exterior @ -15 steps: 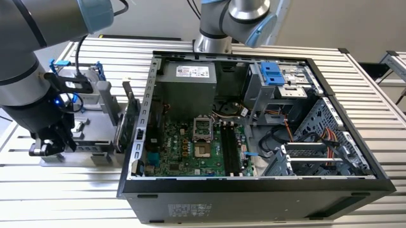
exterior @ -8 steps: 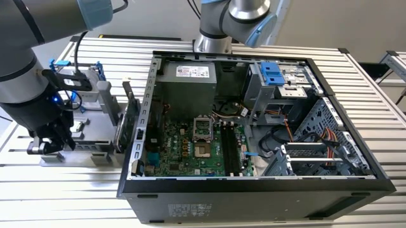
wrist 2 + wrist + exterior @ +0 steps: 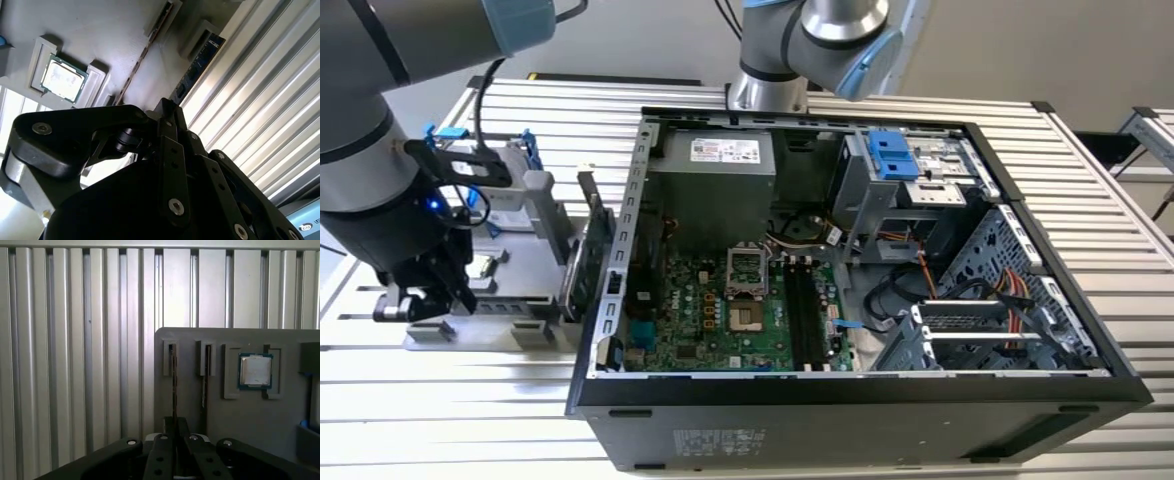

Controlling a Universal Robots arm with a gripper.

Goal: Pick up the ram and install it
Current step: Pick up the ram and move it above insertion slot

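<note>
Exterior view: the black two-fingered gripper [image 3: 416,300] sat low over the grey plastic fixture plate [image 3: 487,330] on the ribbed aluminium table [image 3: 454,400], to the exterior view's left of the open black computer case [image 3: 854,405]. In both wrist views the ram [image 3: 174,380] [image 3: 197,65], a slim bluish stick, was held edge-on above its slot at the plate's edge. The gripper [image 3: 176,421] [image 3: 167,107] was closed on it from both sides. A second thin stick [image 3: 205,375] stood in the next slot, between the ram and a square silver processor chip [image 3: 255,371].
</note>
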